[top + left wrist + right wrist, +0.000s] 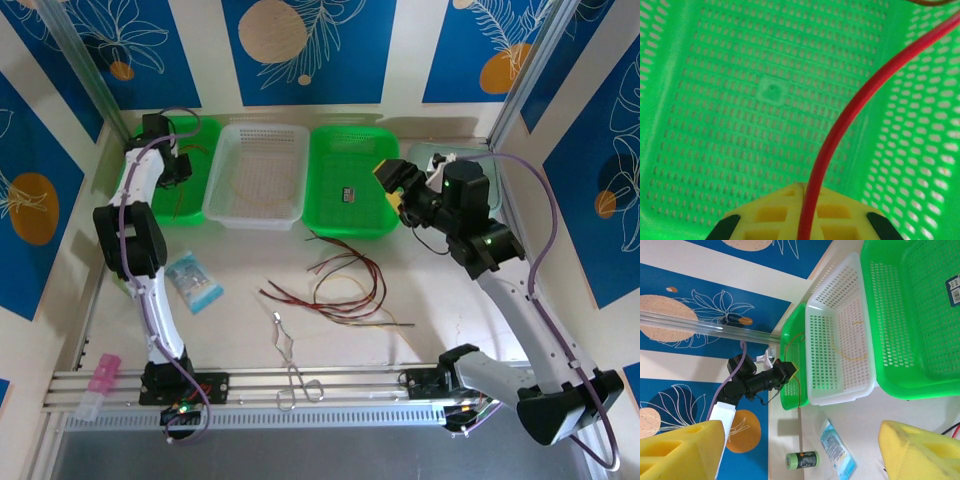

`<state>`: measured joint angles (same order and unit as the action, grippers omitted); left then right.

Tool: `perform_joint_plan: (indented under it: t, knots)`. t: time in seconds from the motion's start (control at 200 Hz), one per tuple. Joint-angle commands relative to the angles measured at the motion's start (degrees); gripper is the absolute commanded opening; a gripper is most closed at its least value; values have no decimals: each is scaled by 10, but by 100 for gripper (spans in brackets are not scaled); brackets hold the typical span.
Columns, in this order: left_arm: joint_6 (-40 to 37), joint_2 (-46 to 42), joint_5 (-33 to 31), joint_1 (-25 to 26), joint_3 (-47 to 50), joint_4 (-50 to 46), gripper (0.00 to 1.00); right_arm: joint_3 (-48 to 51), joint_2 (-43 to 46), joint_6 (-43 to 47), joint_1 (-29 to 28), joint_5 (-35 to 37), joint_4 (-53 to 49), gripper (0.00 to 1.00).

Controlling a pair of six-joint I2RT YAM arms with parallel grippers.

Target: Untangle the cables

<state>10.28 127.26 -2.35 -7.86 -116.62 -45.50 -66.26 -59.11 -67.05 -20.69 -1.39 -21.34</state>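
Left gripper [802, 200] clamped on red cable [850, 115] over left green basket [715, 125]; right gripper [400, 185] wide open, empty, nearer the cable tangle [345, 290] sprawled on table [440, 300] near-left of it.

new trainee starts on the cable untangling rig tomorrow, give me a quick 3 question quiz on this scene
1. True or false: the left gripper is shut on a red cable.
2. What lies in the white basket? A) a yellow-orange cable B) the forceps C) the blue packet
3. Fill in: the right gripper has its jaws ____ and holds nothing.
Key: 1 true; 2 A; 3 open.
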Motion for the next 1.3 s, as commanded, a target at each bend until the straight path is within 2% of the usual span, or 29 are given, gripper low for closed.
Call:
perform_joint_plan:
  t: [0.0, 0.1, 0.375, 0.71, 0.765, 0.845, 0.925, 1.081, 1.176, 1.291]
  knots:
    - [16, -2, 6, -14, -41, -6, 0, 10, 14, 12, 3, 14, -26, 81]
    - [24, 10, 3, -16, -68, -2, 0, 19, 20, 8, 3, 16, -28, 81]
    - [63, 55, 51, -22, -99, 9, 0, 9, 16, 15, 5, 18, -44, 81]
    - [89, 81, 86, -22, -81, -8, 0, 13, 4, 6, 6, 10, -31, 81]
    - [92, 84, 92, -22, -85, -10, 16, 9, 3, 10, 6, 8, -31, 81]
    - [101, 85, 96, -23, -95, -15, 51, 0, 4, 17, 7, 9, -39, 81]
    - [105, 81, 94, -24, -109, -22, 68, -4, 9, 21, 7, 13, -48, 81]
    - [98, 38, 84, -24, -93, -11, 86, 10, 31, 14, 6, 14, -47, 81]
    - [91, 9, 71, -26, -72, -4, 90, 25, 46, 9, 6, 17, -48, 81]
    - [94, -16, 79, -27, -46, 8, 89, 37, 63, 5, 6, 20, -52, 81]
